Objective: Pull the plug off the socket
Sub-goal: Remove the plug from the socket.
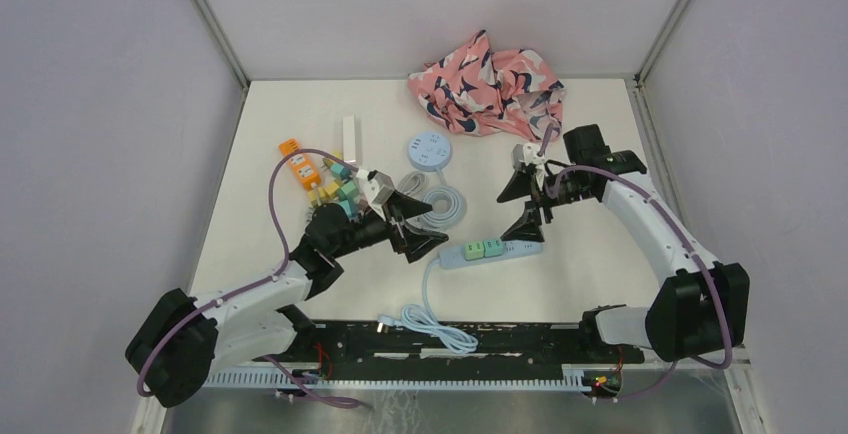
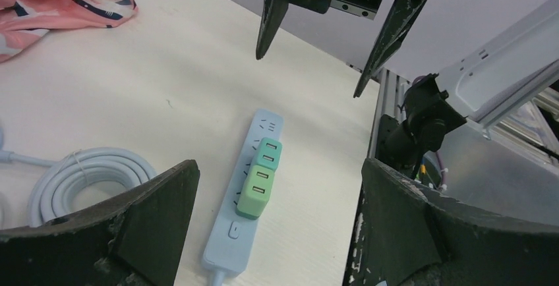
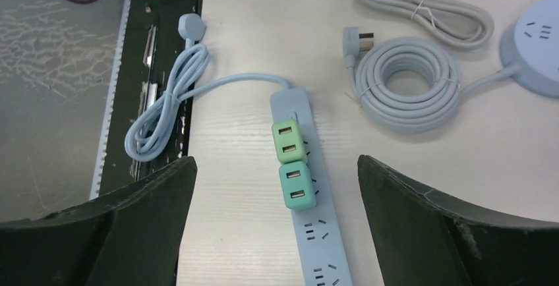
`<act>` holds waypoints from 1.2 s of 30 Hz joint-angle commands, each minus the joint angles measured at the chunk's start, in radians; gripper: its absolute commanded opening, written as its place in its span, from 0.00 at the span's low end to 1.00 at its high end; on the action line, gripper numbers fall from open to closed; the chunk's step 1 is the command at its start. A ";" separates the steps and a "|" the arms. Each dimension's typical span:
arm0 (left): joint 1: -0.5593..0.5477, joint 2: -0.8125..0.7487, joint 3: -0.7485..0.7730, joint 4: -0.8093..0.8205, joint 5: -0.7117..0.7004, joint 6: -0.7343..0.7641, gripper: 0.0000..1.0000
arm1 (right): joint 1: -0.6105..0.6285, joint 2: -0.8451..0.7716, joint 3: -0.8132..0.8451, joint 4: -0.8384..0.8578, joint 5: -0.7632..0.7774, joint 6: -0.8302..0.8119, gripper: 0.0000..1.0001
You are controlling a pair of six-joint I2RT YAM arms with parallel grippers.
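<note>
Plugs, pale green [image 3: 289, 141] and teal [image 3: 296, 186], sit touching in a row at mid-strip [image 3: 315, 233]; strip's long axis runs crosswise between the two arms, cord end toward the left one. Left gripper [image 1: 420, 222] hangs off the cord end; right gripper [image 1: 526, 206] above the plugs, teal plug on its side. Both sets of fingers are spread full and hold nothing. Judgement: right arm is better placed to pull, left to pin the strip.

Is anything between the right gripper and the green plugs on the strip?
Nothing visible. The right gripper is open over the two green plugs on the power strip; the coiled cables lie off to the sides.
</note>
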 commanded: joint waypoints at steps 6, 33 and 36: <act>0.001 0.091 -0.062 0.236 -0.028 0.038 0.99 | 0.028 -0.065 -0.133 0.087 0.189 -0.154 0.96; -0.235 0.414 0.014 0.228 -0.113 0.660 1.00 | 0.313 0.134 -0.186 0.196 0.538 -0.239 0.44; -0.236 0.497 0.052 0.238 -0.108 0.671 0.98 | 0.317 0.135 -0.188 0.197 0.536 -0.238 0.36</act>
